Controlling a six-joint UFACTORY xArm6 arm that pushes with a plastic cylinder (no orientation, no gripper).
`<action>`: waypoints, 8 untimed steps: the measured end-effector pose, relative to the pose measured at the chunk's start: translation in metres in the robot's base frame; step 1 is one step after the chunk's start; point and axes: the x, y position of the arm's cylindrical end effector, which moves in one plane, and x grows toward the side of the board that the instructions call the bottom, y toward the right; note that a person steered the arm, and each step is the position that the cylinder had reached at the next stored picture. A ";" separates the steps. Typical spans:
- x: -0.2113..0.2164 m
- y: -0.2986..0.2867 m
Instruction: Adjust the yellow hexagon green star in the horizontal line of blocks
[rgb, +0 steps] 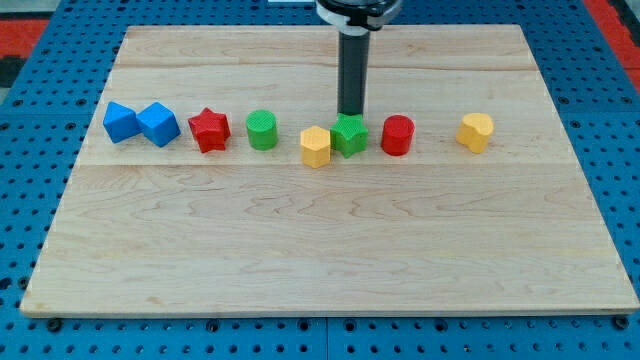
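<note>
The yellow hexagon (316, 146) lies a little below the line of blocks, touching the left side of the green star (350, 134). My tip (351, 113) stands just above the green star, at its upper edge. The row runs across the board: two blue blocks (121, 121) (158, 124), a red star (210, 130), a green cylinder (263, 130), then the hexagon and green star, a red cylinder (397, 135) and a yellow block (476, 132).
The wooden board (320, 250) lies on a blue perforated table. The arm's dark rod (353, 70) comes down from the view's top centre.
</note>
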 end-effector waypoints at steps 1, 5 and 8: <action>-0.035 -0.025; 0.039 -0.069; 0.101 -0.032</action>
